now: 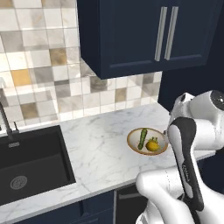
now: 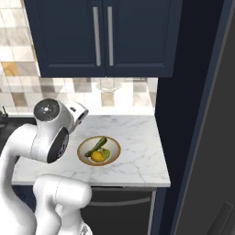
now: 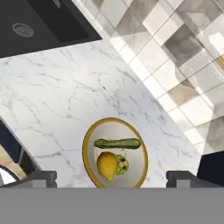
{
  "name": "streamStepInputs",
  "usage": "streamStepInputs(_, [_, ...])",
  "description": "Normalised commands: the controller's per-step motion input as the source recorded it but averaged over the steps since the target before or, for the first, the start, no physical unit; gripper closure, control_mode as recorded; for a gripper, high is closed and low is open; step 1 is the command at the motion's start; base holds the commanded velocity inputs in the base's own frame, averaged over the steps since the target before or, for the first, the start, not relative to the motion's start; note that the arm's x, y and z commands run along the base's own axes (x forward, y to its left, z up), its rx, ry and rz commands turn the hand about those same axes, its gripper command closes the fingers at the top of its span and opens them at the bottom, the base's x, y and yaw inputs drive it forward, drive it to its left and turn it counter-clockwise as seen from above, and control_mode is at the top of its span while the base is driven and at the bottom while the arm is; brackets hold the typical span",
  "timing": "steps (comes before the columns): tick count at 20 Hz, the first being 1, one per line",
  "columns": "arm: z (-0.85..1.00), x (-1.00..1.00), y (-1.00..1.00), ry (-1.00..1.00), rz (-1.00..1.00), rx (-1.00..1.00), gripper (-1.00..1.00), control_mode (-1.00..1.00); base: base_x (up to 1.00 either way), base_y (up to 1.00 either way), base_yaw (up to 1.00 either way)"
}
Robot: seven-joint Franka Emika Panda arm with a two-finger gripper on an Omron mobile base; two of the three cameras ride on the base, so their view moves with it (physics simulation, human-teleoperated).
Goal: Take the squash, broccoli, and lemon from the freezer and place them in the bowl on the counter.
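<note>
A gold-rimmed bowl (image 1: pixel 131 142) (image 2: pixel 81 153) (image 3: pixel 87 140) stands on the marble counter about midway between its front edge and the backsplash. Inside lie a long green squash (image 1: pixel 142 138) (image 2: pixel 95 146) (image 3: pixel 117 143), a yellow lemon (image 1: pixel 152 145) (image 2: pixel 97 156) (image 3: pixel 106 165) and a small pale-green broccoli (image 2: pixel 106 154) (image 3: pixel 122 165) pressed against the lemon. My gripper (image 3: pixel 113 179) hovers above the bowl, open, its two dark fingertips (image 3: pixel 43 177) far apart with nothing between them. In both base views my arm's elbow and wrist stand beside the bowl and cover part of its rim in the left base view.
A black sink (image 1: pixel 30 162) (image 3: pixel 43 22) with a faucet (image 1: pixel 5 118) lies left of the bowl. Dark blue wall cabinets (image 1: pixel 144 30) (image 2: pixel 101 36) hang over the counter. A tall dark appliance side (image 2: pixel 202 114) closes the counter's right end. Tiled backsplash (image 3: pixel 175 65) behind.
</note>
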Motion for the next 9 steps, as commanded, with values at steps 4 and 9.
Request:
streamStepInputs(4, [0.19,-0.93,0.24,-0.23,-0.02,0.2,-1.0,-1.0,0.0,0.0,0.0])
streamStepInputs(9, [0.0,-0.59,0.5,-0.23,-0.1,0.28,-1.0,-1.0,0.0,0.0,0.0])
